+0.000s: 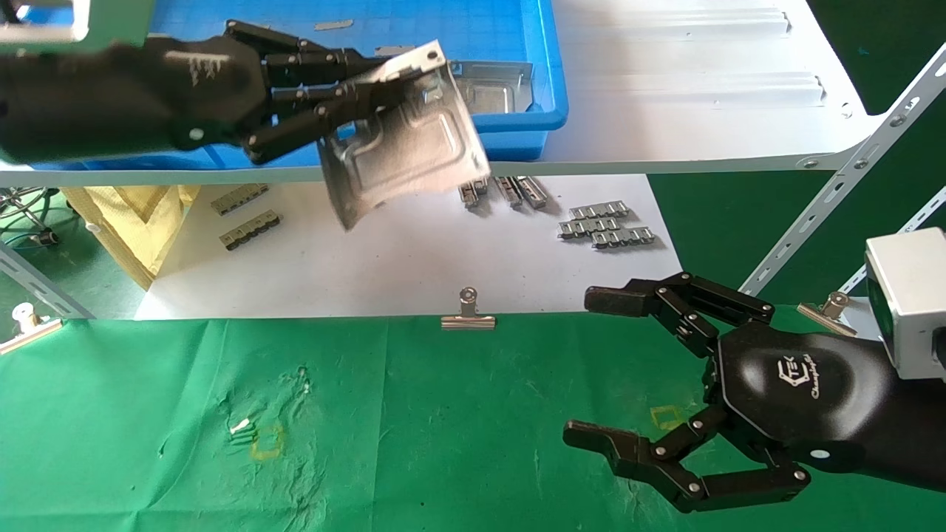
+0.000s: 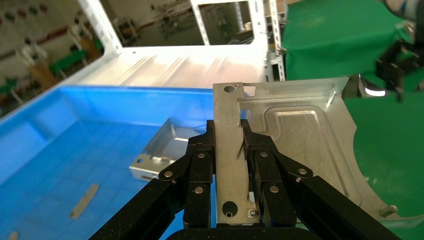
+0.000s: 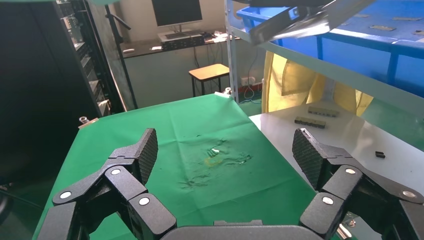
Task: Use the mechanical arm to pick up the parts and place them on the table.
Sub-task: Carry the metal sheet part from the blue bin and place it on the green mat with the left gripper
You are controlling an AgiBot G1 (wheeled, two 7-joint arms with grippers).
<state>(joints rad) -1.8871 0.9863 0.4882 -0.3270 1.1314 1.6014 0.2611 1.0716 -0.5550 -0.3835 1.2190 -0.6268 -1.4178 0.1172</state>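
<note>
My left gripper [image 1: 384, 89] is shut on the bent edge of a silver stamped part [image 1: 410, 148], holding it in the air at the front edge of the blue tray [image 1: 550, 89]. The left wrist view shows my left gripper [image 2: 229, 135] with the jaws clamped on the part's flange [image 2: 227, 150] and its embossed face [image 2: 305, 135] beyond. A second part [image 1: 491, 85] lies in the tray; it also shows in the left wrist view [image 2: 162, 150]. My right gripper [image 1: 595, 369] hangs open and empty over the green cloth table [image 1: 406, 428], and also shows in the right wrist view [image 3: 225, 155].
The tray stands on a white metal shelf [image 1: 702, 111]. Small grey ridged strips [image 1: 602, 225] lie on the white lower surface. A binder clip [image 1: 468, 314] grips the cloth's far edge. Slotted shelf struts [image 1: 842, 177] rise at the right. A yellow square outline [image 1: 267, 443] marks the cloth.
</note>
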